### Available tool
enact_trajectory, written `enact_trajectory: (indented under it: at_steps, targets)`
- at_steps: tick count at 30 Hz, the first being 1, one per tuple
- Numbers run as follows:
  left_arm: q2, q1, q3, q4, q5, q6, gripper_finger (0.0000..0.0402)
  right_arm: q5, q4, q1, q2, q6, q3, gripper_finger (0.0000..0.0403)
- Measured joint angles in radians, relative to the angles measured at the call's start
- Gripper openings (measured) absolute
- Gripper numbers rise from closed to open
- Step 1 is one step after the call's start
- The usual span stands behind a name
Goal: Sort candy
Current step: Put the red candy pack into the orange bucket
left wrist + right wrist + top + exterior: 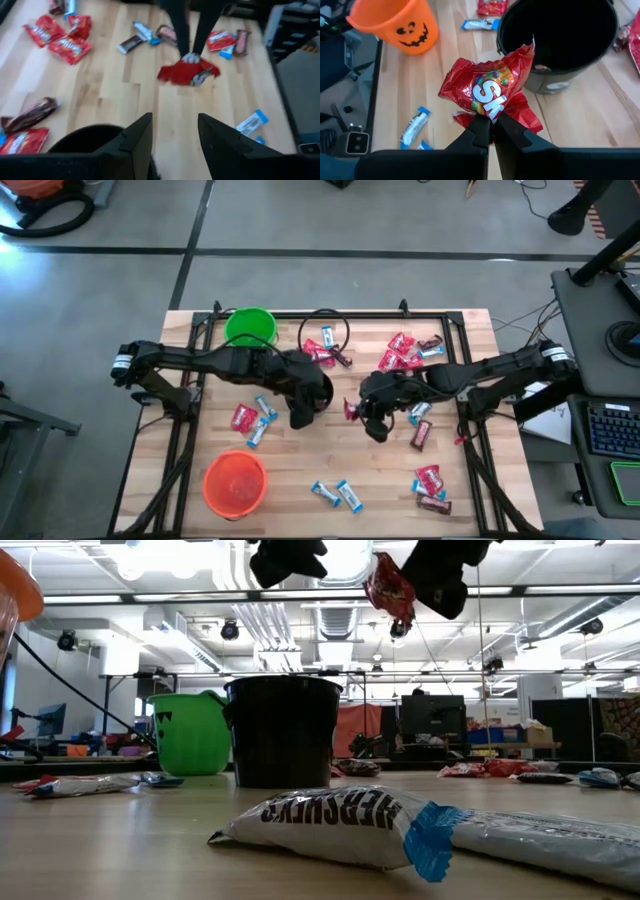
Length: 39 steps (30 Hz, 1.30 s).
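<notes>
Your tabletop (300,470) carries three cups: black cup (318,393) mid-table, green cup (250,327) at the far left, orange cup (235,482) at the near left. Left gripper (300,418) hangs over the black cup's near rim, arm reaching in from the left, jaws standing apart with nothing between them. Right gripper (354,412) sits just right of the black cup, raised off the wood, jaws clamped on a red Skittles pack (490,92). Loose candy (405,355) is scattered on the wood, mostly right and far side. Nearest bar (330,822) in the low view reads HERSHEY'S.
</notes>
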Motion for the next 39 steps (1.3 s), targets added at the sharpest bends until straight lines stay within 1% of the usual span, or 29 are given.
enact_trajectory:
  at_steps: [2,6,10,18,23,29,36,39]
  targets:
    - [0.001,0.000,0.000,0.013,0.022,0.000,0.0139,-0.004,0.000,0.000,0.006,-0.010,0.000,0.0008]
    - [0.002,0.000,0.000,0.010,0.037,0.005,0.0140,-0.055,0.046,0.000,0.021,-0.024,0.003,0.0008]
    - [0.003,0.000,0.000,0.013,0.074,0.011,0.0140,-0.060,0.047,-0.001,0.040,-0.037,0.027,0.0008]
    - [0.003,0.003,0.000,0.020,0.073,0.018,0.0140,-0.069,0.037,-0.002,0.096,-0.090,0.112,0.0008]
    - [0.003,0.003,0.000,0.025,0.082,0.033,0.0140,-0.082,0.031,-0.002,0.126,-0.104,0.137,0.0008]
    - [0.004,0.004,0.000,0.025,0.208,0.036,0.0140,-0.086,0.039,-0.002,0.134,-0.104,0.140,0.0008]
    - [0.004,0.011,0.000,0.025,0.202,0.064,0.0140,-0.087,0.041,-0.002,0.132,-0.089,0.140,0.0008]
    - [0.004,0.012,0.000,0.025,0.143,0.088,0.0140,-0.104,0.042,-0.002,0.132,-0.082,0.140,0.0008]
